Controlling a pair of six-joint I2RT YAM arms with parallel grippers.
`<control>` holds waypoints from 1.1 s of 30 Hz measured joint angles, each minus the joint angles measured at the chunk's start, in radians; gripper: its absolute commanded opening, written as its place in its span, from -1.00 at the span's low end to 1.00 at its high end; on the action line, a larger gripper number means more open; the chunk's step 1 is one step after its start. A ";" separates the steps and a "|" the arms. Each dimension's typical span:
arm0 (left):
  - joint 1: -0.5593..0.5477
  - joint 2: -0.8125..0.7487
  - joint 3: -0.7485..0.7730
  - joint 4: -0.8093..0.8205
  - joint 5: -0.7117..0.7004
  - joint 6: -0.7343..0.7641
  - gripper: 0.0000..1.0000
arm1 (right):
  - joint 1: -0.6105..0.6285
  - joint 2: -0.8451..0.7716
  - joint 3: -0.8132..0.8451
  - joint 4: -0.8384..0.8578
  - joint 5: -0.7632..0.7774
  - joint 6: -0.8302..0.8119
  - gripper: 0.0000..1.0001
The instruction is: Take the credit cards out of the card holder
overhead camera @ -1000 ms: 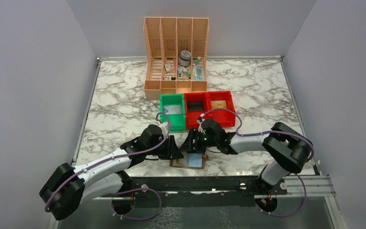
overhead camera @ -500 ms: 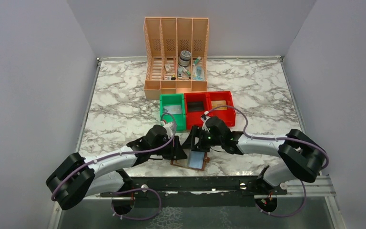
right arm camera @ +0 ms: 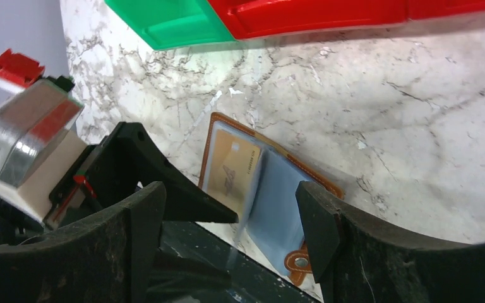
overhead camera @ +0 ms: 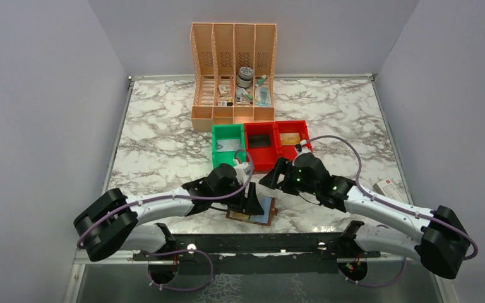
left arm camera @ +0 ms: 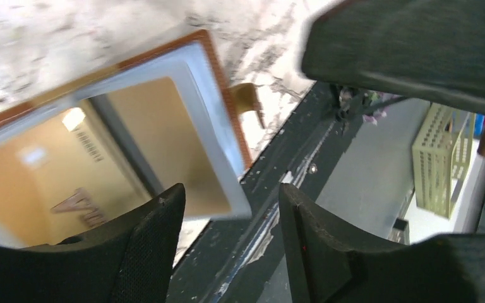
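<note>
A: Pos. of card holder [overhead camera: 262,211]?
B: Lies open on the marble table [overhead camera: 164,126], at the near edge, btwn the two grippers. Brown rim, clear sleeves inside. Snap tab [right arm camera: 300,261] points to the right.

A: Contents?
B: Two tan credit cards [right arm camera: 230,167] visible, seated in sleeves. The leaf next to them reads pale blue; can't tell if a card sits in it.

A: Status, left gripper [overhead camera: 251,203]?
B: Close over the holder's left half. Jaws part open. Wrist cam shows a sleeve corner in the gap, no clamp on it. Nothing held.

A: Status, right gripper [overhead camera: 276,178]?
B: Above the table, just behind the holder, on the side of the red bins [overhead camera: 256,161]. Jaws spread wide, nothing btwn them. The holder shows through the gap, apart from both.

A: Other items?
B: Green bin [overhead camera: 216,151] touching the red bins on their left. Peach file organiser [overhead camera: 202,50] at the far side w/ small items in it. Small box [overhead camera: 388,187] at the table's right edge.
</note>
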 measured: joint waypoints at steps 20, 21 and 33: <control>-0.045 -0.183 0.028 -0.209 -0.259 0.065 0.17 | 0.000 0.146 -0.050 0.094 -0.221 -0.050 -0.49; -0.045 -0.183 0.028 -0.212 -0.268 0.063 0.17 | 0.000 0.167 -0.046 0.099 -0.233 -0.055 -0.50; -0.044 -0.088 0.029 -0.178 -0.247 0.056 0.15 | 0.000 0.271 -0.051 0.094 -0.239 -0.075 -0.58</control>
